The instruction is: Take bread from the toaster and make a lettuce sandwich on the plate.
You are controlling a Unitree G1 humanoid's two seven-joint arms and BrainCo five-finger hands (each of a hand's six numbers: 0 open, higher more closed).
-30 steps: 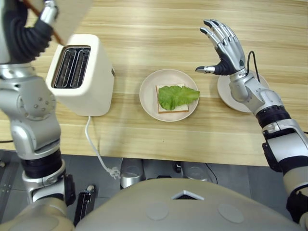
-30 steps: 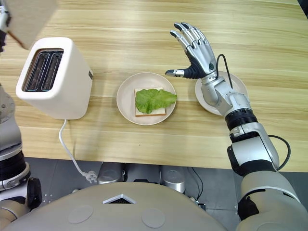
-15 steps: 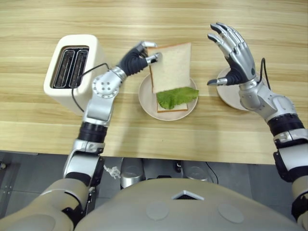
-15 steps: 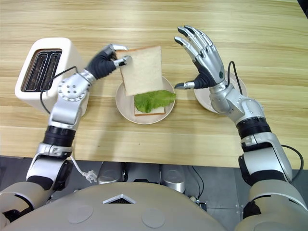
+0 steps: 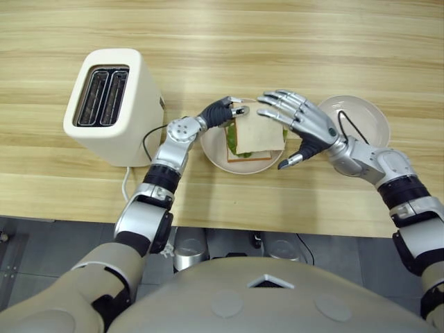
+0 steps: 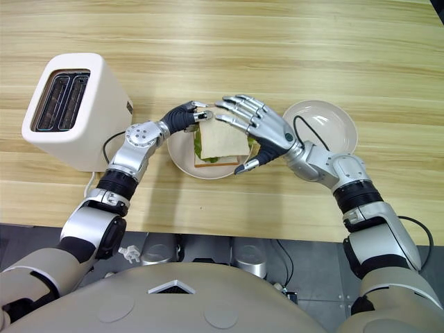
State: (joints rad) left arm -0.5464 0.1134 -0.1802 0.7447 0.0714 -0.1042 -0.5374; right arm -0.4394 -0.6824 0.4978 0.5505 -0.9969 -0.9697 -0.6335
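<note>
Now we are on the closing step: the top slice sits over the lettuce and the lower slice on the plate. Our left hand pinches its far-left corner; our right hand is open, fingers spread above its right side, gripping nothing. Next, we judge, the left hand must let go and draw clear without dragging the slice. It lies nearly flat, edges roughly in line with the lower slice. Being near square, it has no long axis we can tell.
</note>
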